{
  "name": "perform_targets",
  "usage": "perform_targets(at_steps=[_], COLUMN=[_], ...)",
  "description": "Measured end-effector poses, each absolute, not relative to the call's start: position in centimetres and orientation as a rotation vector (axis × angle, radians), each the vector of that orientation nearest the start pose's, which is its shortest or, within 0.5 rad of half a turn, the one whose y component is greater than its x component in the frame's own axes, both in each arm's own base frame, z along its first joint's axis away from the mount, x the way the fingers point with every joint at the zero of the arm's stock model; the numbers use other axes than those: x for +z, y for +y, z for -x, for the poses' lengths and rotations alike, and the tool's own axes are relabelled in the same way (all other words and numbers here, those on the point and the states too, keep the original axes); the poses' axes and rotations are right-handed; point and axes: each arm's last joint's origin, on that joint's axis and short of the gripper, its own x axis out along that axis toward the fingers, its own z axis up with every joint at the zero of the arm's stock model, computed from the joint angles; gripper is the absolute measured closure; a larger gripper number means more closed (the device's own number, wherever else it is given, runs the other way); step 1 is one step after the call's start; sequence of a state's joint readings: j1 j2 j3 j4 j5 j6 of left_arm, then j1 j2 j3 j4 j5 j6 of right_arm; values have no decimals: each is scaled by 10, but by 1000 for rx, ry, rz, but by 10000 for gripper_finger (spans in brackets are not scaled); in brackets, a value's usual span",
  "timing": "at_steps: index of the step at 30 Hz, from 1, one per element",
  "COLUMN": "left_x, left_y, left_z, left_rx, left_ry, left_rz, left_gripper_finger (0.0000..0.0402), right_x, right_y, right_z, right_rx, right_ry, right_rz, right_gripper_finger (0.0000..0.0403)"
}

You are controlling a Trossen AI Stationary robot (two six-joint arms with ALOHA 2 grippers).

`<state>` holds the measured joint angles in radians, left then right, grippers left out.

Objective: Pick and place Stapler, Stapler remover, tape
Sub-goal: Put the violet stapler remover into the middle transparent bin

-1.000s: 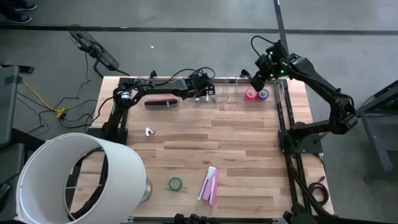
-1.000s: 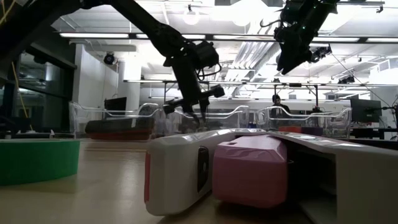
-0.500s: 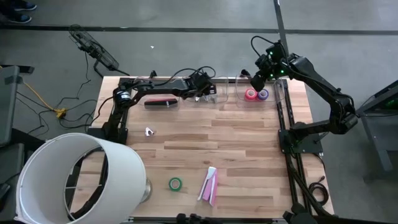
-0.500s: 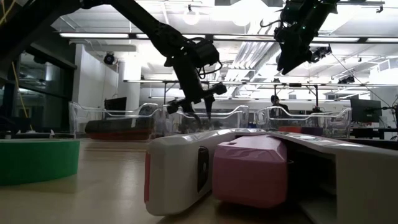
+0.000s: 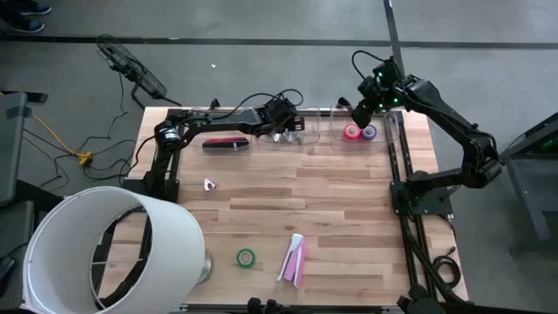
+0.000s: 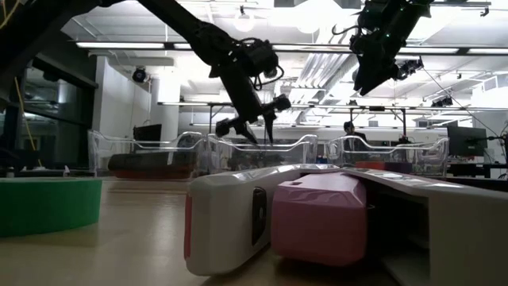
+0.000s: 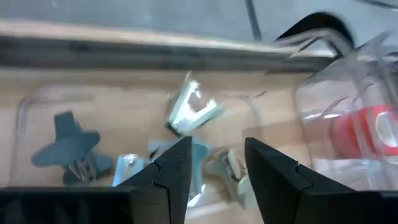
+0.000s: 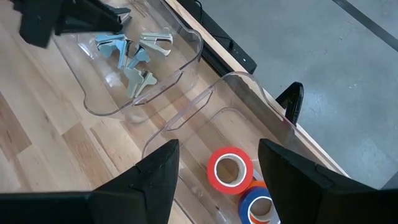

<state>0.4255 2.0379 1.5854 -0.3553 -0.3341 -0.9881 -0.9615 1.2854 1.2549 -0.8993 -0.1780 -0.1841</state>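
Sorting in hand. Left claw spread, empty, above the clear tray of staple removers. Right claw spread, empty, over red tape directly beneath. Next move, judged: fetch the pink stapler and green tape, well apart from both claws.

Lab hall, ceiling strip lights, concrete floor

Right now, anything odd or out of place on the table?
A big white drum-like cylinder lies on its side over the table's near-left corner, overhanging the edge. A staple remover, green tape and pink-and-white stapler sit loose on the wood, outside the clear bins.
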Motion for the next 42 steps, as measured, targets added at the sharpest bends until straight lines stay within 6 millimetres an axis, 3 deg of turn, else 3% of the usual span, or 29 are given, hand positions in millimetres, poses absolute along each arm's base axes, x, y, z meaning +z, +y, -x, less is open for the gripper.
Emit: perform_targets(at_steps=[8, 18, 27, 42], left_x=[241, 259, 269, 264], left_y=[190, 175, 142, 74], left_z=[-393, -369, -351, -326], left_rx=[1102, 1159, 1258, 1468], left_ry=[425, 578, 717, 998], left_rz=[861, 800, 759, 716], left_gripper_finger=[255, 255, 255, 255], right_x=[332, 332, 332, 332], right_y=[-202, -202, -202, -202], right_z=[-147, -147, -147, -147], right_rx=[-643, -643, -643, -638], right_ry=[863, 865, 865, 869], right_rz=[-346, -341, -341, -332], right_gripper_finger=[192, 192, 192, 192])
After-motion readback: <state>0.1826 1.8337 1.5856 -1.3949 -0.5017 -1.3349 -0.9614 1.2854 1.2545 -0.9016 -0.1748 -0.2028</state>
